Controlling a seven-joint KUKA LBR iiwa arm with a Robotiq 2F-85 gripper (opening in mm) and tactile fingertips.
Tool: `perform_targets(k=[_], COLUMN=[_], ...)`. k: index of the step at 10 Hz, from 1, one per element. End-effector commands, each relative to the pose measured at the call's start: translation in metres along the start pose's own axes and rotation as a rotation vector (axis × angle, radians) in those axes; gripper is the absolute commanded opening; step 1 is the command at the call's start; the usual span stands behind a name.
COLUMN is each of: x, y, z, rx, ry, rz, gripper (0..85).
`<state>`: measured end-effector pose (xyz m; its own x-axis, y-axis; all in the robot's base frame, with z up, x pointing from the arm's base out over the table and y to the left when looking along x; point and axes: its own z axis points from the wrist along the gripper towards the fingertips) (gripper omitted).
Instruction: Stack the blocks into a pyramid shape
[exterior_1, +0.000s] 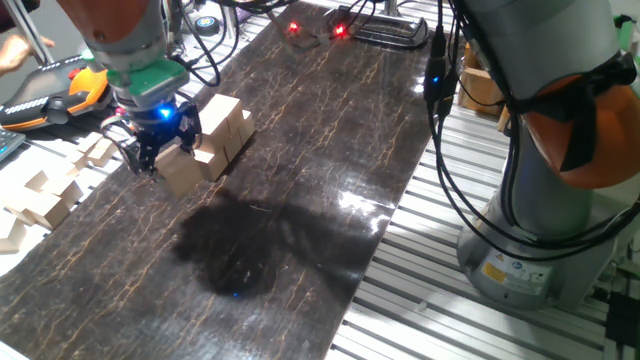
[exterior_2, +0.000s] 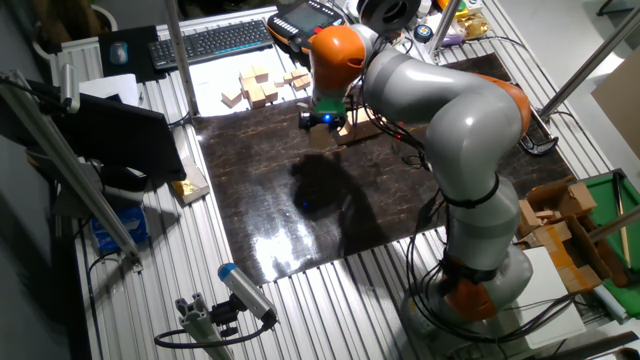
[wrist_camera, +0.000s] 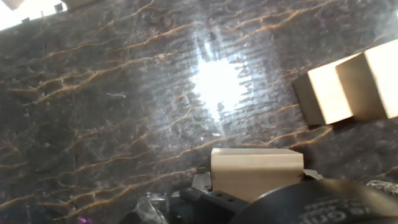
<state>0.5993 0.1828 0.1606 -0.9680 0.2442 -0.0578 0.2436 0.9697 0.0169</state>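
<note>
My gripper (exterior_1: 160, 150) hangs over the left part of the dark marbled mat (exterior_1: 320, 150) and looks shut on one tan block (exterior_1: 182, 172), which is held well above the mat. That block fills the lower middle of the hand view (wrist_camera: 255, 171). Right beside it stands a small cluster of blocks (exterior_1: 222, 130), with one cube raised on the others. Two of these show at the right of the hand view (wrist_camera: 348, 87). In the other fixed view the gripper (exterior_2: 325, 125) covers most of the cluster, and its fingertips are hard to make out.
A loose pile of pale wooden pieces (exterior_1: 45, 195) (exterior_2: 260, 85) lies off the mat's left edge, seen also near the keyboard. An orange-black pendant (exterior_1: 60, 95) sits behind it. The arm's base (exterior_1: 540, 240) and cables stand on the slatted table to the right.
</note>
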Motion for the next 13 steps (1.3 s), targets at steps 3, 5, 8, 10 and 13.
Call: perform_targets(k=[3, 5, 8, 10, 13], x=[-0.0002, -0.0002, -0.0002, -0.0002, -0.0051], y=[0.0, 0.0, 0.0, 0.0, -0.0071], z=[0.0001, 0.0001, 0.0001, 0.0001, -0.0004], rx=[-0.023, 0.011, 0.042, 0.052, 0.034], ry=[-0.005, -0.015, 0.003, 0.009, 0.01], rz=[-0.017, -0.05, -0.125, -0.207, -0.252], gripper=[0.7, 0.7, 0.7, 0.7, 0.7])
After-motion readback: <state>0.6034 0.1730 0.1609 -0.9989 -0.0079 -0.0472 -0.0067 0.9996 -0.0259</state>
